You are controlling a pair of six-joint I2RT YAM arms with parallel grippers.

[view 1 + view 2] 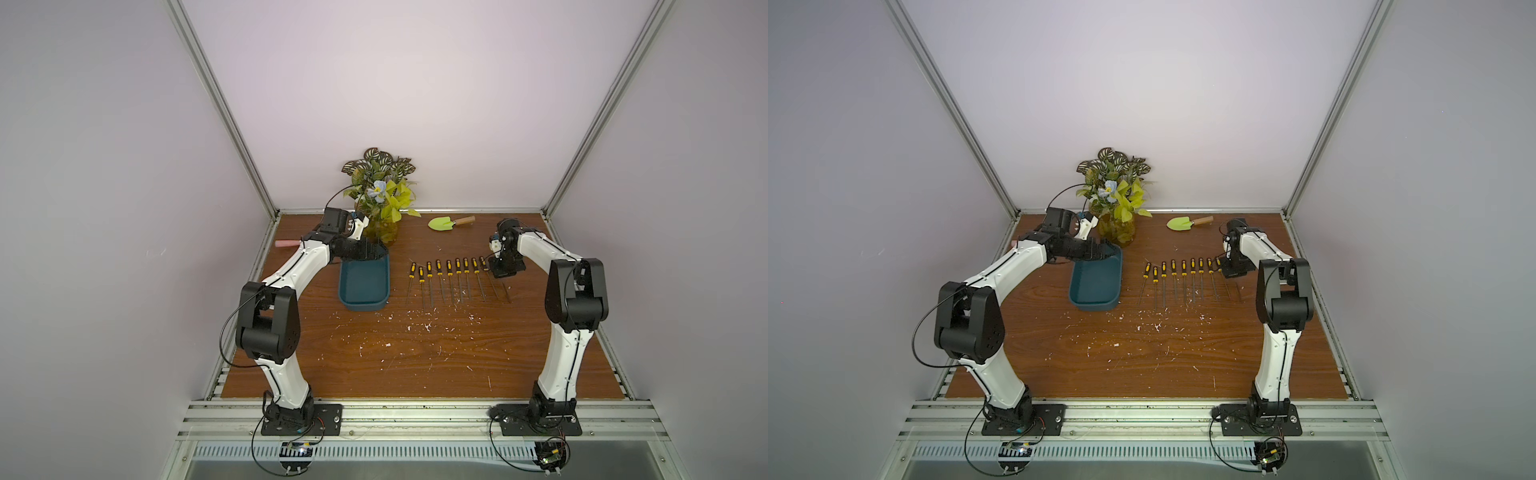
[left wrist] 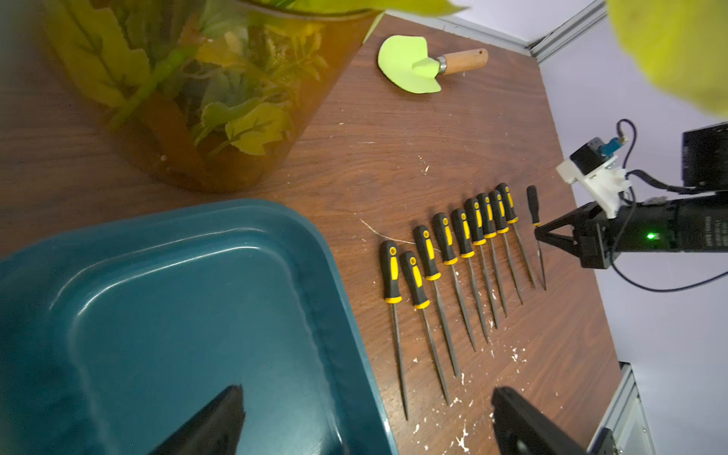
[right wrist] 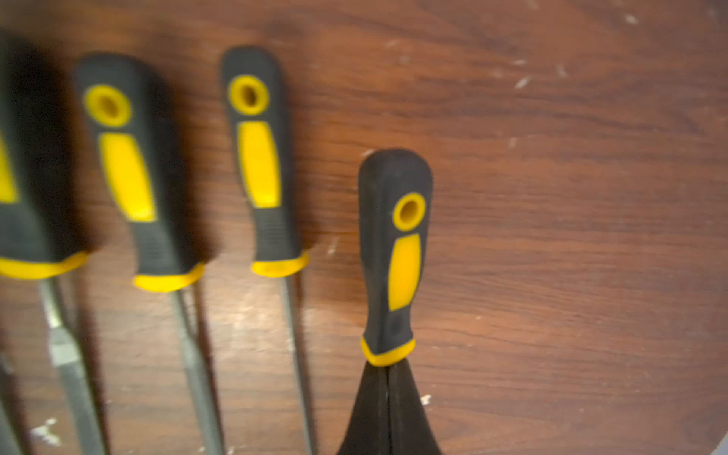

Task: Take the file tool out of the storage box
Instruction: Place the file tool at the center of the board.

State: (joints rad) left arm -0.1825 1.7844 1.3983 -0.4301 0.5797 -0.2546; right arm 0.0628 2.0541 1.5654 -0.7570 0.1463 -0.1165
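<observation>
The dark teal storage box sits left of centre, and its bare floor holds nothing that I can see. My left gripper hovers open over the box's far end, one finger above the box and the other above the table. Several black-and-yellow files lie in a row to the right of the box. At the row's right end my right gripper is shut on the shaft of a file tool, just below the yellow collar and low over the table.
An amber glass vase with plants stands just behind the box, close to my left wrist. A green trowel lies at the back. A pink object rests at the table's left edge. White specks dot the wooden table.
</observation>
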